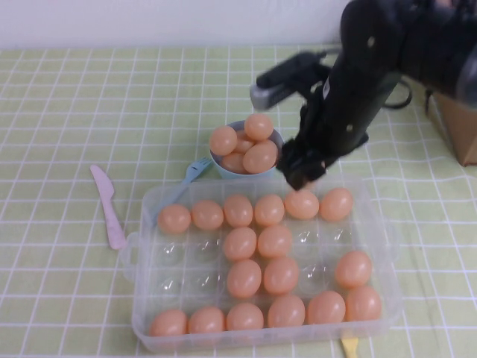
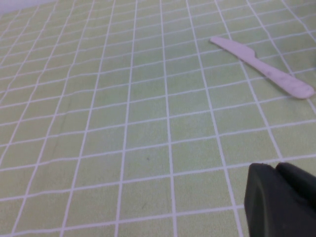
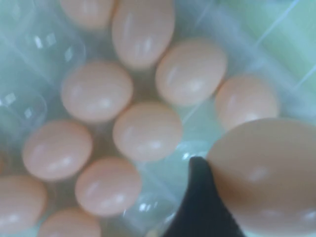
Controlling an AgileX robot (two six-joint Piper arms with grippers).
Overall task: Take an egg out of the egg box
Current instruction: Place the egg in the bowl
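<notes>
High view. Right gripper (image 1: 304,177) hangs over the far edge of the egg box (image 1: 141,317), just above the far row of cups. Its tip is dark and blurred here; a sliver of peach shows at its lower edge, right over an egg sitting in the far row. The egg box lies on the green checked desk (image 1: 67,119), many cups filled, several near its left and middle bare. Behind it, well away from the far wall, a light-blue bowl (image 1: 277,137) piled with more eggs. A blue fork (image 1: 192,174) leans from the bowl side toward the box. A pale pink knife (image 1: 108,206) lies on the desk left of the box. A brown cardboard box (image 1: 458,127) sits at the far right edge. The left gripper does not show in this view.

Left wrist view. Left gripper (image 2: 281,200) shows only as a dark corner above bare desk cloth, the knife (image 2: 261,67) well apart; cannot tell how its jaws stand.

Right wrist view. The egg (image 3: 266,175) fills the near corner, pressed against one dark finger (image 3: 200,202); jaws closed onto it, held above the box. Below it, eggs rest in their cups, with clear bare cups between.
</notes>
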